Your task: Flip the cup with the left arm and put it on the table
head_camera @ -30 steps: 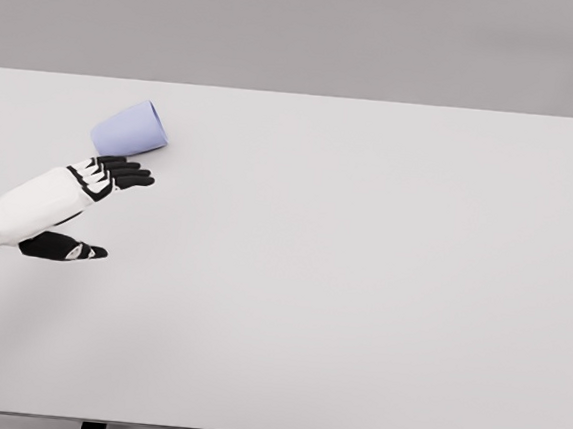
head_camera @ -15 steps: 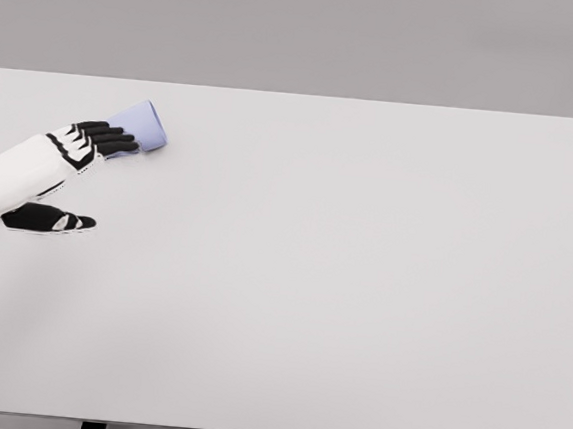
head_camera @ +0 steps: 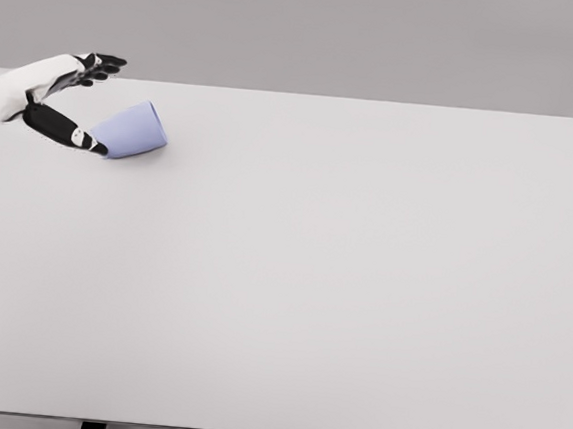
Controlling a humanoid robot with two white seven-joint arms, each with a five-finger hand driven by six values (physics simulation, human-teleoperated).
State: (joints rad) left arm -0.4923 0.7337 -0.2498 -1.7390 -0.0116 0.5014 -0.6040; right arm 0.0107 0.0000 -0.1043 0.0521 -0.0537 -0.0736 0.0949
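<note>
While the lavender cup (head_camera: 132,129) lay on its side at the far left of the white worktop (head_camera: 341,280), the left robot hand (head_camera: 71,95) had swung from the cup's near side to its left end. Its fingers were spread wide, holding nothing, thumb tip just beside the cup. A grasp looked imminent.

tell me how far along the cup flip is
Done: only the approach. The left hand is at the cup's left end, fingers spread above it and thumb low beside it. In hand: setting up a grasp; whether the thumb touches the cup is unclear, and nothing is closed on it. Left: gripping, lifting, turning and standing the cup on the table, since it lies on its side.
</note>
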